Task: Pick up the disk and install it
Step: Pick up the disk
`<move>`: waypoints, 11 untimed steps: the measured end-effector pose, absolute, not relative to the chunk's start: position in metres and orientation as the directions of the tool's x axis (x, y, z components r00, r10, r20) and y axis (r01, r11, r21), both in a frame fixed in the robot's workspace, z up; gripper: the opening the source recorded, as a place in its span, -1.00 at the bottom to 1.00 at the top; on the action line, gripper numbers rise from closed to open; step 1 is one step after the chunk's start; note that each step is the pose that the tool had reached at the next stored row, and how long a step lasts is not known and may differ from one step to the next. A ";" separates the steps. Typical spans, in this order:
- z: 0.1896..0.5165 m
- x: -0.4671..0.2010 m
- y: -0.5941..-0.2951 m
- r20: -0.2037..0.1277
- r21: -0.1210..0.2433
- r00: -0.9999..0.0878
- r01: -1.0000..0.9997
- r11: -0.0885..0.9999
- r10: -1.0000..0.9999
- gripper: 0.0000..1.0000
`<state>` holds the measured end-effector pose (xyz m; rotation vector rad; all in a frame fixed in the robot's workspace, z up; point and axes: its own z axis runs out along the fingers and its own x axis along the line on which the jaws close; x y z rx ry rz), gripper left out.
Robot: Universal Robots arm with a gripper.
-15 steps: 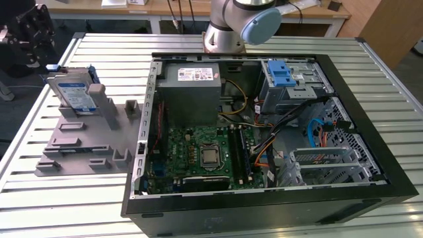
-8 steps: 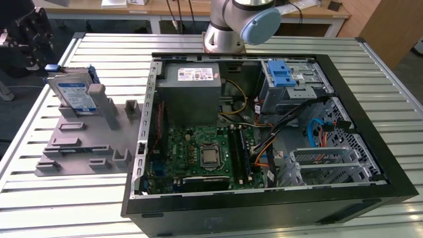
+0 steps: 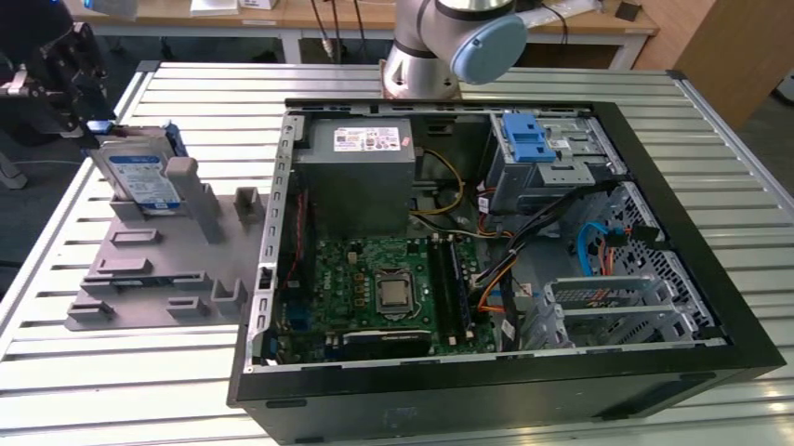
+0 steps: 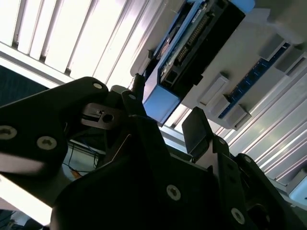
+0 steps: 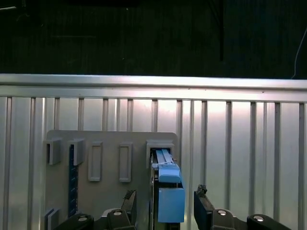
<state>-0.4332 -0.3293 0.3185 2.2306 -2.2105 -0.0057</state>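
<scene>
Open jaws flanking the upright disk (image 5: 169, 203), clear of its sides. Standing in a grey holder (image 3: 137, 279), upper left of the exterior view.

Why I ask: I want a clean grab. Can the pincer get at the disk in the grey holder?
Likely yes: the open pincer straddles the blue end of the disk without touching, nothing lies between, and the grey holder leaves that end exposed.

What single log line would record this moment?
end effector: open, astride disk | disk: upright in grey holder | installed: no
</scene>
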 end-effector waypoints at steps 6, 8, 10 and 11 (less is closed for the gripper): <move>0.311 -0.433 -0.329 -0.002 0.004 0.009 -1.000 -0.009 -1.000 0.18; 0.309 -0.433 -0.329 -0.002 0.005 0.009 -1.000 -0.009 -1.000 0.15; 0.308 -0.433 -0.329 -0.002 0.006 0.009 -1.000 -0.009 -1.000 0.01; 0.307 -0.433 -0.329 -0.002 0.008 0.009 -1.000 -0.009 -1.000 0.01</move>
